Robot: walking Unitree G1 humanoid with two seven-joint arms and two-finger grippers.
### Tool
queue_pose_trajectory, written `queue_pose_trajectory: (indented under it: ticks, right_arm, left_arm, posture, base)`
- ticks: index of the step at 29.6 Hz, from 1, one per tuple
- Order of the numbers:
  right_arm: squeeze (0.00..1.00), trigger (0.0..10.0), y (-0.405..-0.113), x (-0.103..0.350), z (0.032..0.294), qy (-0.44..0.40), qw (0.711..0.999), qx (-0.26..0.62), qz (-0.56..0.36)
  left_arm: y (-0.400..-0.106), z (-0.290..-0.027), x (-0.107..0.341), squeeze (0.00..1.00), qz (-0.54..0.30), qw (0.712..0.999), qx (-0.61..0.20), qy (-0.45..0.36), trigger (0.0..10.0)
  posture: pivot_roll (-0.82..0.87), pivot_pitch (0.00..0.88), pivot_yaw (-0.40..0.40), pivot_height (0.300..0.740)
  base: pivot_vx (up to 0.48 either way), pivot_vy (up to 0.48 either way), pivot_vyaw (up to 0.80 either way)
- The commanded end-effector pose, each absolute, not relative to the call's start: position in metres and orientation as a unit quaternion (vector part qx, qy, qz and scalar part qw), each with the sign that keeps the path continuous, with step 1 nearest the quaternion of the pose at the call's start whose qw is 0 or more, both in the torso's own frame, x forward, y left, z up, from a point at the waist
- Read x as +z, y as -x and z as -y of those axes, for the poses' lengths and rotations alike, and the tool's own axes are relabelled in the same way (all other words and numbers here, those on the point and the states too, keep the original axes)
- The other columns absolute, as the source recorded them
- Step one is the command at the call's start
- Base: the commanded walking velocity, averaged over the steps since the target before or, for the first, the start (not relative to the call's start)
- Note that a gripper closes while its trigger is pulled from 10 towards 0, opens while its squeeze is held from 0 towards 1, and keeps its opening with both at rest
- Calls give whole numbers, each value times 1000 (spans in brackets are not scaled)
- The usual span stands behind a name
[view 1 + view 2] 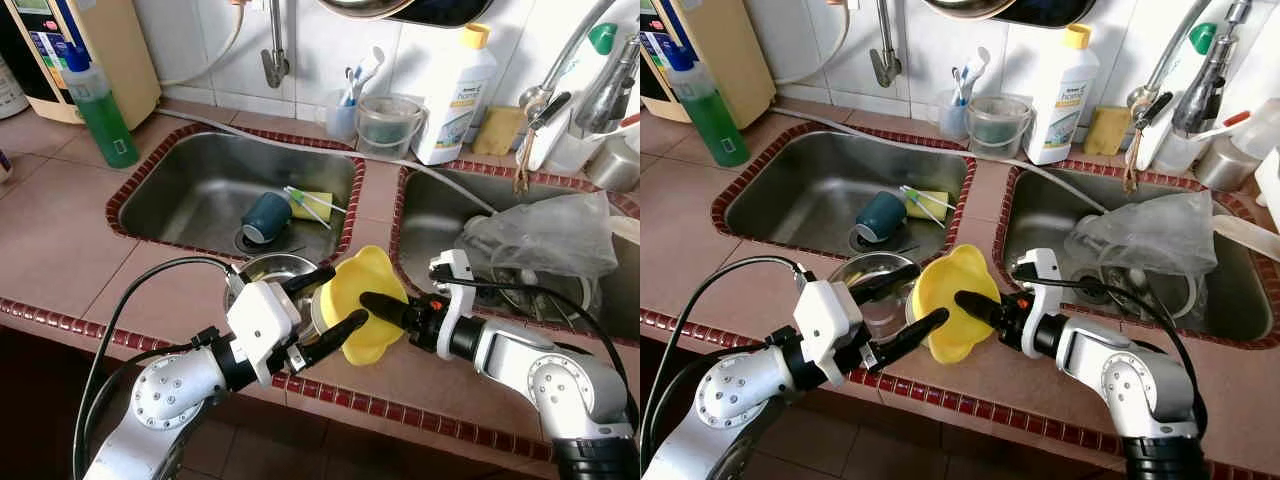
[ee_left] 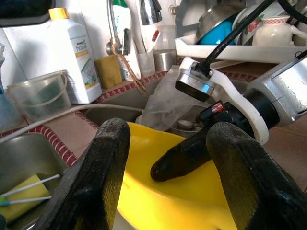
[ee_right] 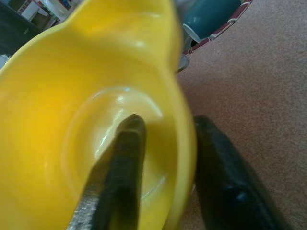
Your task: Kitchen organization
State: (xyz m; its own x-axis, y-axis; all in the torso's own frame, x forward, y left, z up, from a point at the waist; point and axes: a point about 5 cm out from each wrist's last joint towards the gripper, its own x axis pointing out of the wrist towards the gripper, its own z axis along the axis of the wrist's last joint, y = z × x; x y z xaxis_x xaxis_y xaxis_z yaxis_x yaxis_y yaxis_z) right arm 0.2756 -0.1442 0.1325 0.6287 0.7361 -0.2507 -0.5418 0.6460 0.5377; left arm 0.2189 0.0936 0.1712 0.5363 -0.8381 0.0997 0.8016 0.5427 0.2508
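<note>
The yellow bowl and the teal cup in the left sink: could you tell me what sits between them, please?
A small steel bowl stands on the counter edge between the yellow bowl and the teal cup, clearest in the left eye view.

Head eyes look down; both wrist cameras closely share the yellow bowl (image 2: 168, 191).

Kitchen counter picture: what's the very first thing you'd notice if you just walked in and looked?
The bright yellow bowl on the brown counter between the two sinks stands out most. The right gripper pinches its rim, one finger inside and one outside, while the left gripper stands open at the yellow bowl's left side. Next you'd spot the dark teal cup lying tipped over in the left sink.
</note>
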Motion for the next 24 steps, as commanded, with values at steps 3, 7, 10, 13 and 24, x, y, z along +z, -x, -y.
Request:
queue_pose_trajectory:
  ticks: [3, 7, 10, 13, 24]
  right_arm:
    - [0, 0, -274, 139, 147, -215, 879, 371, -208]
    - [0, 0, -274, 139, 147, -217, 880, 371, -201]
    - [0, 0, -274, 140, 147, -219, 880, 372, -198]
    - [0, 0, -275, 141, 147, -219, 880, 372, -197]
    - [0, 4078, -280, 144, 152, -216, 894, 350, -178]
  left_arm:
    - [-217, -94, 172, 0, 107, 868, -476, -91, 10000]
    - [-218, -94, 172, 0, 107, 868, -476, -90, 10000]
    - [-217, -93, 172, 0, 108, 867, -478, -89, 10000]
    - [-217, -93, 172, 0, 108, 867, -479, -89, 10000]
    - [-218, -94, 174, 0, 111, 869, -475, -85, 10000]
  posture:
    - [-77, 96, -13, 740]
    - [-79, 88, -12, 740]
    - [-79, 85, -12, 740]
    - [-79, 84, -13, 740]
    - [-75, 84, -17, 740]
  base:
    - [0, 0, 0]
    - [0, 0, 0]
    - [0, 0, 0]
    - [0, 0, 0]
    - [0, 0, 0]
